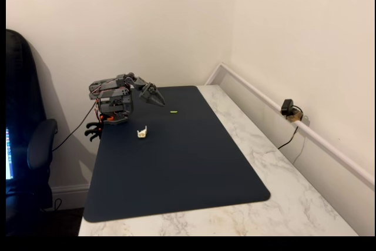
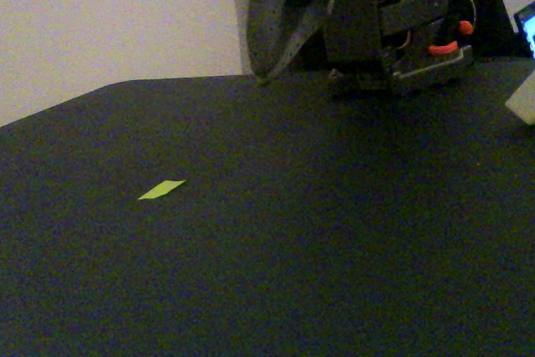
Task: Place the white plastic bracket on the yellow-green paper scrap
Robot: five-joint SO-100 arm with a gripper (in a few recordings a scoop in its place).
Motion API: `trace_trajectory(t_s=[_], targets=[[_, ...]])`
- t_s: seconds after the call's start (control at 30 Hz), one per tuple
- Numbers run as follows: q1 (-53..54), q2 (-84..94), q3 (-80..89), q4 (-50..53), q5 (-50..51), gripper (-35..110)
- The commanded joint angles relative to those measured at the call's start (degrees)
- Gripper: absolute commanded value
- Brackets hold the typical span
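A: From where I stand, the grey arm [image 1: 114, 101] sits folded at the back edge of the dark mat [image 1: 176, 163] on the marble desk [image 1: 282, 204], its jaws [image 1: 155, 99] pointing down and to the right in the wide fixed view.

B: Clenched or released?

A: Clenched, by the look of it; the two fingers come to a single point with no gap between them, and nothing is held. In the low fixed view the jaws [image 2: 266, 73] hang with the tip just above the mat.

B: And the white plastic bracket?

A: The white plastic bracket [image 1: 142, 133] lies on the mat below the jaws and slightly left of them in the wide view, near the arm's base, apart from the fingers. In the low view a pale corner shows at the right edge, though I cannot tell for certain that it is the same piece.

B: The yellow-green paper scrap?

A: The yellow-green paper scrap [image 1: 174, 111] lies flat on the mat just right of the jaws and a little below them in the wide view, well apart from the bracket. In the low view it [image 2: 161, 190] sits left of the jaws and nearer the camera.
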State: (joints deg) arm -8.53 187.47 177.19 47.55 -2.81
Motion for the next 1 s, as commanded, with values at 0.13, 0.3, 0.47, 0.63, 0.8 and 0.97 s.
trace_trajectory(t_s=[0.13, 0.3, 0.47, 0.63, 0.8, 0.97], targets=[[0.1, 1.8, 0.6, 0.0, -0.5, 0], [0.4, 1.8, 0.6, 0.0, -0.1, 0], [-0.4, 1.8, 0.4, -5.5, -1.4, 0], [-0.1, 1.8, -6.4, 3.5, 17.7, 0], [-3.0, 1.8, -12.4, 8.6, 16.5, 0], [-3.8, -4.8, -25.2, 13.2, 17.9, 0]])
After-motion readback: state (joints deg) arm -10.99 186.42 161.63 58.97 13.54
